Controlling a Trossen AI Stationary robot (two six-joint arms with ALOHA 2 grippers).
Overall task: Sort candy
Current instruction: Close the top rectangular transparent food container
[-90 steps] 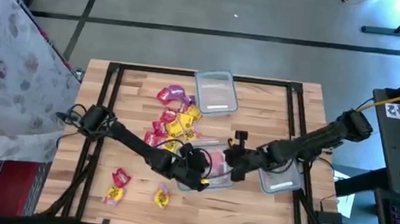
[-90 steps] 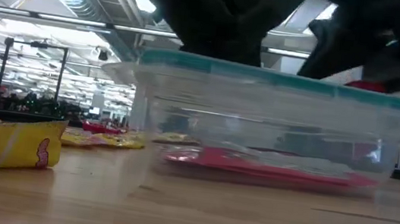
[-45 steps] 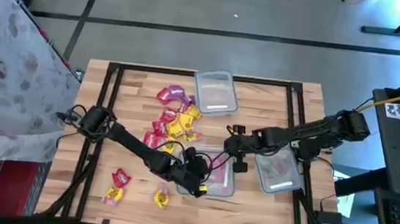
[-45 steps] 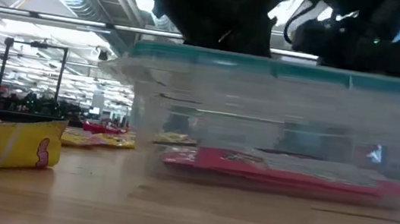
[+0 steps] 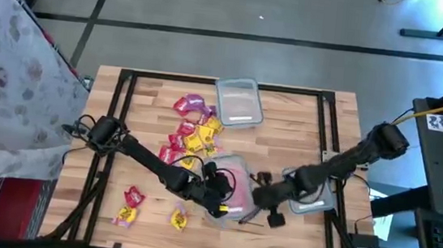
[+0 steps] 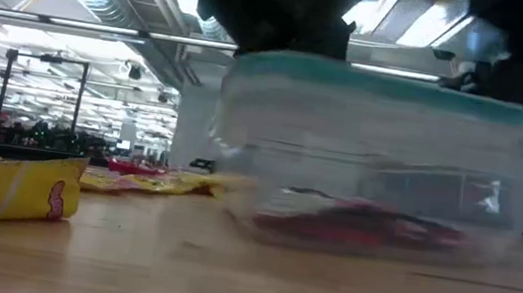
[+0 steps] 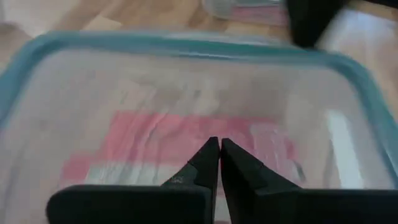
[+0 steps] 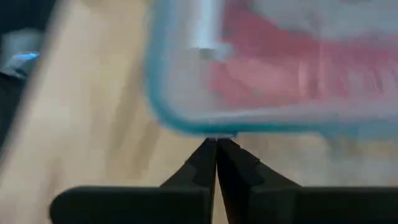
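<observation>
We see a wooden surface [image 5: 150, 101] carrying scattered candy [image 5: 192, 133] and three clear tubs [image 5: 238, 103], one holding red packets.

Small flat wrapped candies [image 5: 192, 131] are lying in a loose cluster just left of the high view's centre — mostly red, some yellow, one purple at the top. Three more [image 5: 129, 205] are sitting at lower left, and red packets [image 7: 186, 146] are lying flat inside the clear tub [image 5: 235, 192].

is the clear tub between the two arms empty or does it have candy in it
Not empty. Red candy lies flat on the bottom of the tub, seen through its clear lid in the left wrist view and its wall in the low view.
</observation>
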